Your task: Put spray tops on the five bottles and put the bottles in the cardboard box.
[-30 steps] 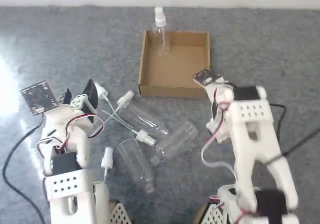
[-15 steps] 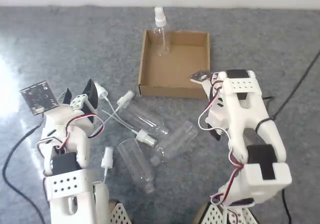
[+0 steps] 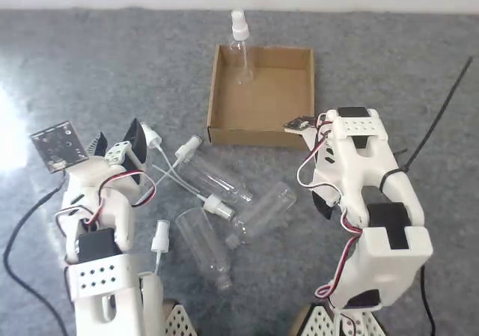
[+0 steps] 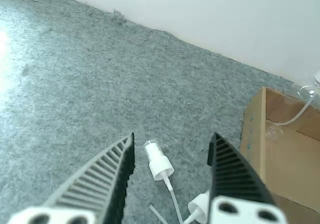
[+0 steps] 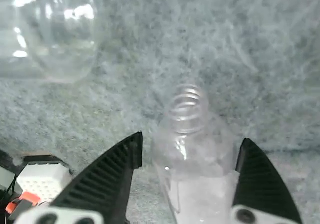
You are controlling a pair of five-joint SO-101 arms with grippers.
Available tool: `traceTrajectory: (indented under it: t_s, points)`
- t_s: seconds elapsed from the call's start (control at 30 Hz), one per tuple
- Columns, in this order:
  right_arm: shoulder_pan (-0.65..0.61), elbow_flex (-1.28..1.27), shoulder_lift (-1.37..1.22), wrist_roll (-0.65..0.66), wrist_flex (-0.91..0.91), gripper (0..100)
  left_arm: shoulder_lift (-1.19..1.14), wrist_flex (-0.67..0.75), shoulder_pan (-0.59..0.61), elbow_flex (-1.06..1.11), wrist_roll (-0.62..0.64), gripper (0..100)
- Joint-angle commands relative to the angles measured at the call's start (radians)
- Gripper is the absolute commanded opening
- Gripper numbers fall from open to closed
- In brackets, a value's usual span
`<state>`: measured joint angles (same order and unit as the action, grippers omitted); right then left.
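Observation:
In the right wrist view my right gripper (image 5: 190, 139) is open around a clear bottle (image 5: 192, 149) with a bare threaded neck, lying on the carpet. The base of another clear bottle (image 5: 50, 34) lies just beyond it. The cardboard box (image 3: 258, 135) holds one upright bottle with a spray top (image 3: 241, 48). Three clear bottles lie between the arms (image 3: 221, 180) (image 3: 263, 210) (image 3: 203, 246). My left gripper (image 4: 171, 139) stands open over the carpet, and a loose white spray top (image 4: 159, 165) lies between its fingers.
More loose spray tops lie among the bottles (image 3: 215, 205) (image 3: 160, 237), and one (image 3: 187, 149) sits at the mouth of the farthest lying bottle. A white wall runs behind the box. Grey carpet is free left of the box.
The right arm has turned its gripper and come down beside the lying bottles. The left arm has stayed where it was.

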<state>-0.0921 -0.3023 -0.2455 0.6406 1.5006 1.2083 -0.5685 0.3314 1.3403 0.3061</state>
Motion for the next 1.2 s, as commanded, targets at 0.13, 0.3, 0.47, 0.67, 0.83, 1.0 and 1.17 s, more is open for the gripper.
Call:
traceTrajectory:
  t_s: [0.13,0.3,0.47,0.67,0.83,1.0,1.17]
  points:
    - [0.05,0.049,-0.007,0.012,-0.044,17.3,-0.006,0.029,-0.003,-0.007,0.009,23]
    - [0.053,0.049,0.004,0.012,-0.036,12.1,-0.006,0.029,-0.003,-0.007,0.009,23]
    - [0.044,0.049,0.094,0.012,0.021,9.6,-0.006,0.029,-0.003,-0.007,0.009,23]
    - [0.044,0.044,0.239,0.003,0.084,9.6,-0.006,0.029,-0.003,-0.007,0.009,23]
    - [0.022,0.044,0.361,-0.032,0.156,9.5,-0.006,0.029,-0.003,-0.007,0.009,23]
    - [-0.051,0.043,0.475,-0.146,0.197,9.3,-0.006,0.029,-0.003,-0.007,0.009,23]
    - [-0.166,0.043,0.596,-0.269,0.225,9.1,-0.006,0.029,-0.003,-0.007,0.009,23]
